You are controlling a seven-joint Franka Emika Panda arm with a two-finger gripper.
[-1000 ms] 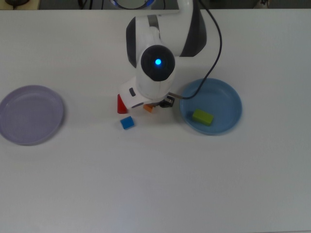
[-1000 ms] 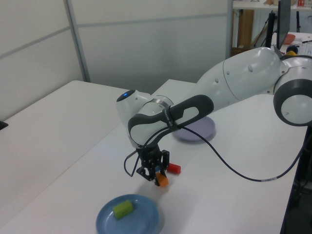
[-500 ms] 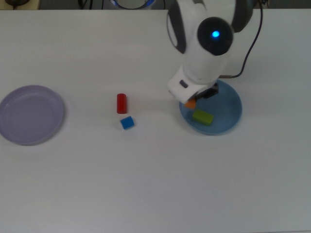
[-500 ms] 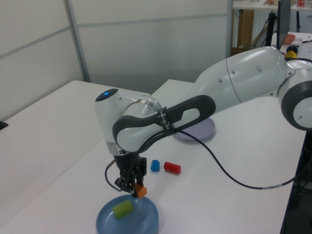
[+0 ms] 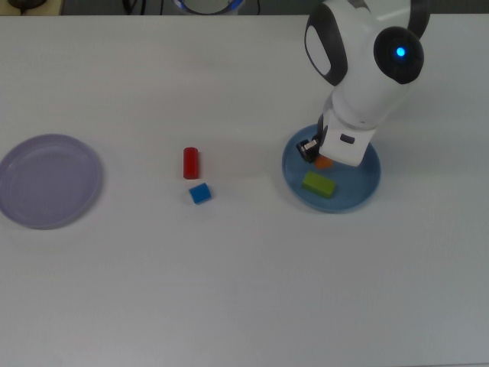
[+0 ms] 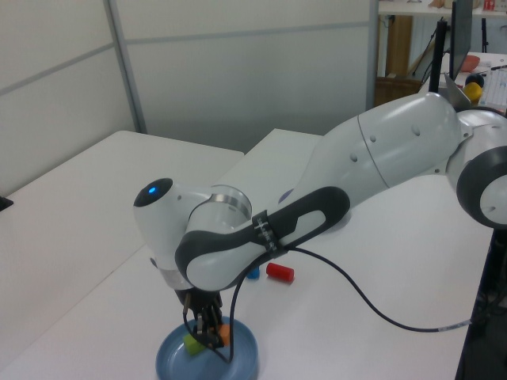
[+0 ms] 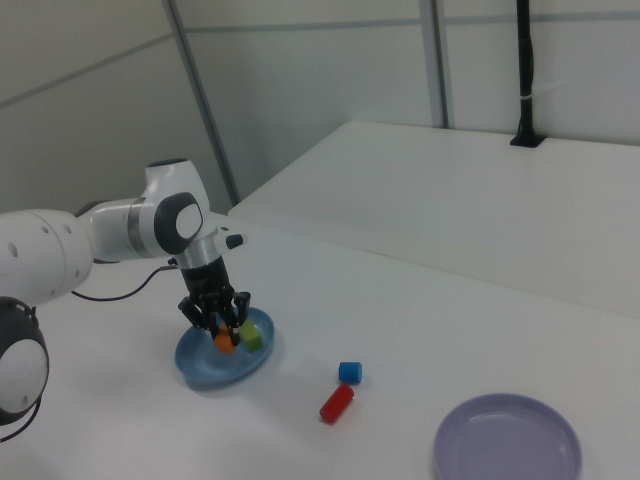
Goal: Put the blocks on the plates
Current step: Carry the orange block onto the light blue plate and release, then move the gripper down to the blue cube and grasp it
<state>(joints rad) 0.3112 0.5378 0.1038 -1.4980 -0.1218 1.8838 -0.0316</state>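
White bench (image 5: pixel 244 290) fills the top view. At the frame's left edge sits the lilac plate (image 5: pixel 49 180), bare; near centre lie the red cylinder (image 5: pixel 191 163) and blue cube (image 5: pixel 200 193), close together and well apart from either plate. Right of centre, the end effector (image 5: pixel 321 156) hovers low over the blue plate (image 5: pixel 370 164) — pinching the orange block (image 5: pixel 325 161) just beside the green oblong (image 5: pixel 318 184). Released too high, the wedge could bounce off its neighbour — or over the shallow rim.
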